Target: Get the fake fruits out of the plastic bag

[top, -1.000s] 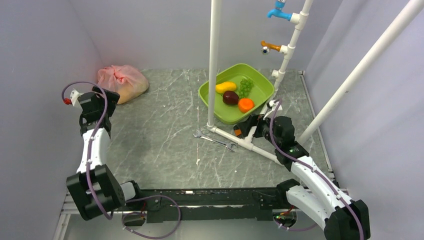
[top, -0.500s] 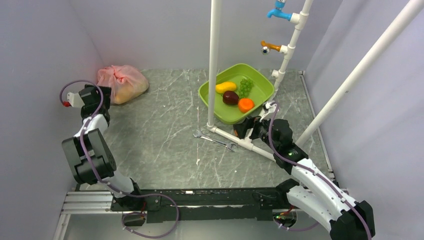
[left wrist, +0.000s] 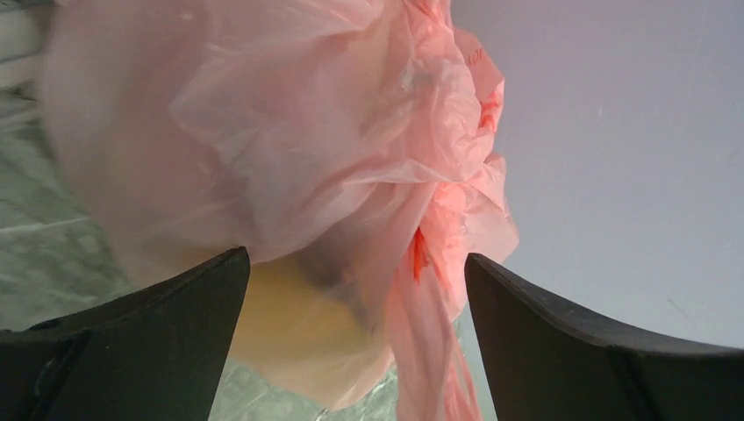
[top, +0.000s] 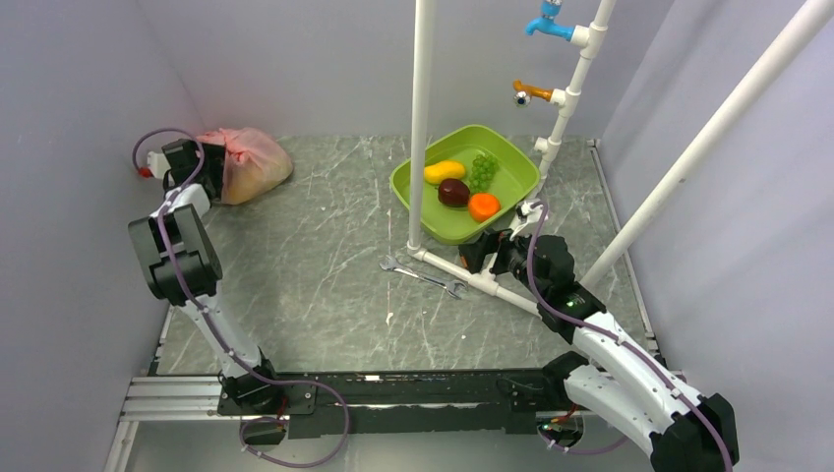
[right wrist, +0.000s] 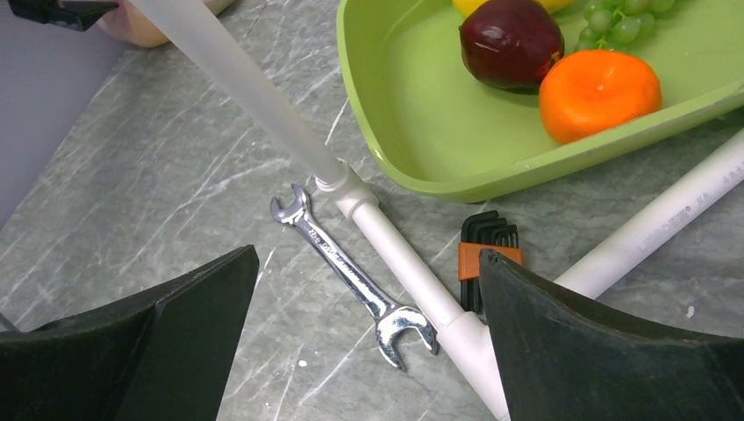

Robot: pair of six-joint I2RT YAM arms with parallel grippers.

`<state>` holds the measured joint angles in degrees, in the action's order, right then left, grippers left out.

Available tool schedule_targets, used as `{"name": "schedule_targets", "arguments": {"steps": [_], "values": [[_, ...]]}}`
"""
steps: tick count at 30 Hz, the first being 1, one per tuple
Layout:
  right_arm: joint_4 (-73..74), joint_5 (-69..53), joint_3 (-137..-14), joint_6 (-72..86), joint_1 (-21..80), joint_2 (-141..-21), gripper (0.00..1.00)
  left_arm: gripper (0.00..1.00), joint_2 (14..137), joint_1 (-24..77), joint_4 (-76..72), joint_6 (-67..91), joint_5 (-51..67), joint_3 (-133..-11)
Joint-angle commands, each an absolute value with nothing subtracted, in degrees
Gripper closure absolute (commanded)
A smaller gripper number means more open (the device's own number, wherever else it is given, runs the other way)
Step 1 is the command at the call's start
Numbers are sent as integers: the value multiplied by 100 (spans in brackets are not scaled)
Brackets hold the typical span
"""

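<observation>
My left hand is spread wide by the pink plastic bag at ten o'clock, with the fake fruits in the green tub.

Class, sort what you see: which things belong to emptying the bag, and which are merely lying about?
Belong: crinkly translucent pink plastic bag; open left gripper facing it.
Lying about: green plastic tub with yellow mango, green grape bunch, dark maroon fruit, round orange fruit; silver spanner; black hex keys in orange holder.

Lavender walls, marbled grey tabletop
</observation>
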<state>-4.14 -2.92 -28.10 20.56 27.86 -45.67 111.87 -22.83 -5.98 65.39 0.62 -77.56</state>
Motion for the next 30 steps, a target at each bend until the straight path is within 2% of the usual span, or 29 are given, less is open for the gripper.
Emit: {"name": "schedule_targets", "arguments": {"steps": [1,7,9,17,20,24,30], "values": [[-697,-193,-2812,1979,2813,-4575,0,1,11621,-2117,-187,6413,22,-8607],[-703,-146,-2797,1971,2816,-4615,0,1,12090,-1971,236,6147,-552,-9234],[-703,-149,-2808,1960,2810,-4641,0,4,12142,-1946,315,6036,-737,-9270],[-690,-115,-2840,1959,2811,-4707,0,36,12199,-1890,-172,4799,-644,-9098],[-679,-93,-2857,1960,2811,-4732,0,61,12207,-1881,-112,4359,-473,-9110],[-640,-88,-2900,1965,2808,-4779,0,81,12109,-1880,-9,4038,-349,-9027],[-514,-52,-3033,1960,2811,-4844,0,92,11711,-1854,360,4205,364,-8574]]}}
